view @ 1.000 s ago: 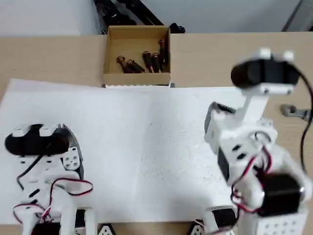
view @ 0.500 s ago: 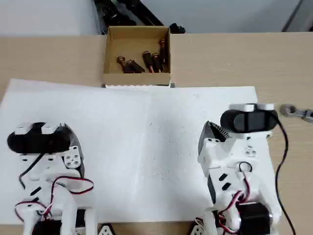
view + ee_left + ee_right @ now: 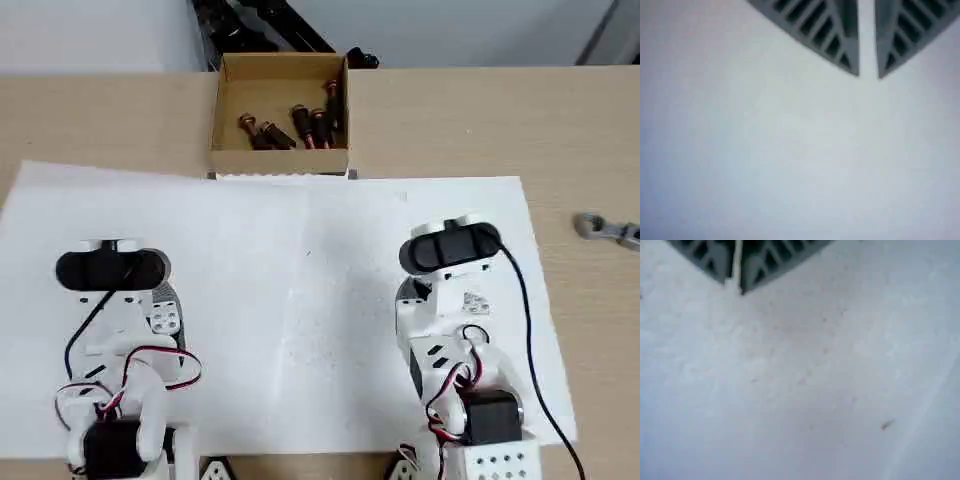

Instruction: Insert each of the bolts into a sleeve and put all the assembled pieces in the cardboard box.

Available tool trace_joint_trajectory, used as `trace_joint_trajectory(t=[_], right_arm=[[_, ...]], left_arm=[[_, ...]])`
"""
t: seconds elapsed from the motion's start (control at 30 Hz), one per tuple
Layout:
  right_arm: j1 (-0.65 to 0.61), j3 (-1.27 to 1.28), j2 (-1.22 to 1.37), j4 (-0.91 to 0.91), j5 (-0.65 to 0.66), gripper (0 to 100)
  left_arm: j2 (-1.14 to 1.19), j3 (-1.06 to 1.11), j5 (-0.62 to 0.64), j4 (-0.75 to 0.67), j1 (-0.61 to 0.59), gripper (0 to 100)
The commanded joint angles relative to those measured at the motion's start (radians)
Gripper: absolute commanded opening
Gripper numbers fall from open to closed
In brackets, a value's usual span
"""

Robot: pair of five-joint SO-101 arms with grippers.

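1. The left gripper [image 3: 868, 75] is seen with its jaws drawn in to a narrow slit, and nothing is held between them. White paper lies close beneath the tips.
2. The right gripper [image 3: 737, 287] is seen with its jaws pressed almost together, a hairline gap being left. Nothing is held here either, and speckled paper lies just under the tips.
3. Both arms are folded low over the white sheet [image 3: 300, 300], at the lower left and lower right of the high view.
4. The bolts [image 3: 300, 125], several of them and dark with coppery ends, are found inside the cardboard box [image 3: 280, 160] at the upper centre of the high view. The box is well apart from both arms.
5. The task is judged to be at or near its end.
6. A small metal piece [image 3: 600, 228] lies on the bare table [image 3: 450, 110] at the right edge. Its kind cannot be told.
7. Risk: the sheet could be dragged or creased by fingertips held this close to it. As its far edge runs just beside the box, the box could be nudged.
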Motion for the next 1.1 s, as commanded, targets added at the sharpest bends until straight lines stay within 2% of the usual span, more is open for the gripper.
trace_joint_trajectory(t=[0.0,0.17,0.4,0.5,1.07], right_arm=[[0.005,0.046,-0.008,-0.019,0.018,0.3],[0.005,0.087,-0.008,-0.019,0.018,0.3],[0.005,0.186,-0.008,-0.019,0.018,0.4],[0.005,0.222,-0.008,-0.019,0.018,0.4],[0.005,0.272,-0.008,-0.019,0.023,0.4]], left_arm=[[-0.008,0.054,-0.008,-0.026,-0.006,1],[-0.008,0.110,-0.008,-0.075,-0.028,1],[-0.008,0.263,-0.006,-0.201,-0.178,1],[-0.008,0.298,-0.006,-0.213,-0.218,1],[-0.008,0.309,-0.002,-0.213,-0.221,1]])
